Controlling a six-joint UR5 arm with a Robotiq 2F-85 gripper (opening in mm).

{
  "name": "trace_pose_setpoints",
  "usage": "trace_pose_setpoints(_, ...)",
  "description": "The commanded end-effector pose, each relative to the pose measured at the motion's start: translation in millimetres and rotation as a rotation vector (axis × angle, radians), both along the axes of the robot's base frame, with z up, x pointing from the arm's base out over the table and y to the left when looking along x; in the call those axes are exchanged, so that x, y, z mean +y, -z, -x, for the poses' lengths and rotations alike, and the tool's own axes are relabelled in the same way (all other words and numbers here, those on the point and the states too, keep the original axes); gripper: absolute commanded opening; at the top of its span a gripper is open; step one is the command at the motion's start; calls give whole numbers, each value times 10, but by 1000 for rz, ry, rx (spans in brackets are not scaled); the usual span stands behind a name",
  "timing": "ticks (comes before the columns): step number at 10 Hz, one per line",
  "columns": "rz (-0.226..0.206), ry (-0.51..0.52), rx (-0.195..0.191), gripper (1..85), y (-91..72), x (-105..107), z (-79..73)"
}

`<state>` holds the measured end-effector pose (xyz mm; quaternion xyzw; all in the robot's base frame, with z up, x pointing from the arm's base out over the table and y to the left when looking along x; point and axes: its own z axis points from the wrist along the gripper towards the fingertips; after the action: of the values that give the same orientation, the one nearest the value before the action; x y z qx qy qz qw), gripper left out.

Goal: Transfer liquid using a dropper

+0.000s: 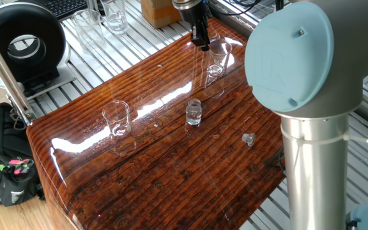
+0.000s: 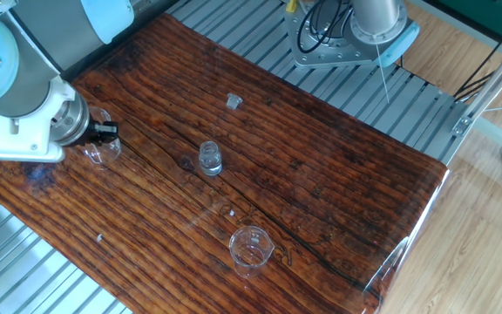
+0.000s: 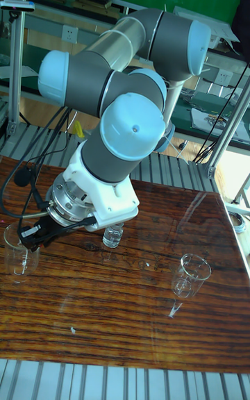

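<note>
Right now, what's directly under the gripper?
The gripper hangs over a clear glass at the table's edge. No dropper or liquid is discernible; the arm hides part of the glass.

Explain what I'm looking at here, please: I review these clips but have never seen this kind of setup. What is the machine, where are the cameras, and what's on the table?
It is one grey-and-blue robot arm with a black two-finger gripper at a glossy wooden table. Two cameras look down from adjacent sides; a third, tall picture looks down at the table from above. On the table stand a glass beaker, a small vial mid-table and a tiny clear cap. The gripper hovers at a larger glass vessel near the far edge. Whether it holds anything, such as a thin dropper, is too fine to tell.
</note>
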<state>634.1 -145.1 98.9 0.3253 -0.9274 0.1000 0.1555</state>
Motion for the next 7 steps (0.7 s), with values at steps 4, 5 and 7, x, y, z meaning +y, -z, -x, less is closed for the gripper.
trace_pose_setpoints(4,-19,6,-7,293,22,39,-2)
trace_pose_setpoints(5,-19,6,-7,293,27,42,-1)
trace_pose_setpoints(7,-15,6,-8,287,14,40,0)
